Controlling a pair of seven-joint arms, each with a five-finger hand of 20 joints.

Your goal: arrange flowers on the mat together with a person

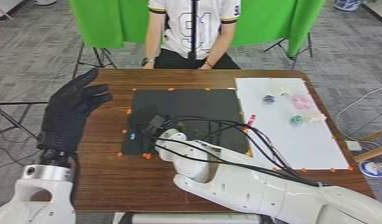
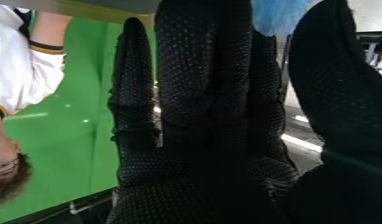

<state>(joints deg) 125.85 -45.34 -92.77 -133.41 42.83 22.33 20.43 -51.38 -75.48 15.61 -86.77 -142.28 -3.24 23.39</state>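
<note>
"Over the black mat [image 1: 201, 100], what is recorded for the right hand [image 1: 150, 125]?"

"Black knitted glove, fine mesh grain. In the wrist view, the right hand [image 2: 210, 100] has its fingers long and straight, with the thumb beside them across a narrow gap. A light-blue, filmy, soft-edged piece [image 2: 281, 16] lies in that gap. Whether it is pinched: cannot tell, the fingertips run out of the picture."

"Left hand [image 1: 70, 102]?"

"Raised at the table's left side, same fabric, fingers loosely parted, nothing held."

"And the flowers?"

"On the smooth white sheet [image 1: 290, 150], right of the mat, toward its far half. Small ruffled clusters: a dark blue-grey one [image 1: 268, 99], a rounded pink one [image 1: 302, 102], a teal one [image 1: 297, 120] and, just beside the teal, a cream one [image 1: 314, 117]."

"Surfaces and fixings?"

"Mat is flat, dark and matte, on the brown wooden table [image 1: 103, 185]. Small orange lumps [image 1: 147, 156] mark the borders of mat and sheet. A slim red item [image 1: 251, 120] lies near the sheet's left edge."

"Obstructions?"

"Glossy white right arm [image 1: 258, 187] and looping black cables [image 1: 274, 159] cover the mat's near right part and cross the sheet's near left corner. Beyond the table hangs a green cloth [image 1: 107, 22]."
</note>
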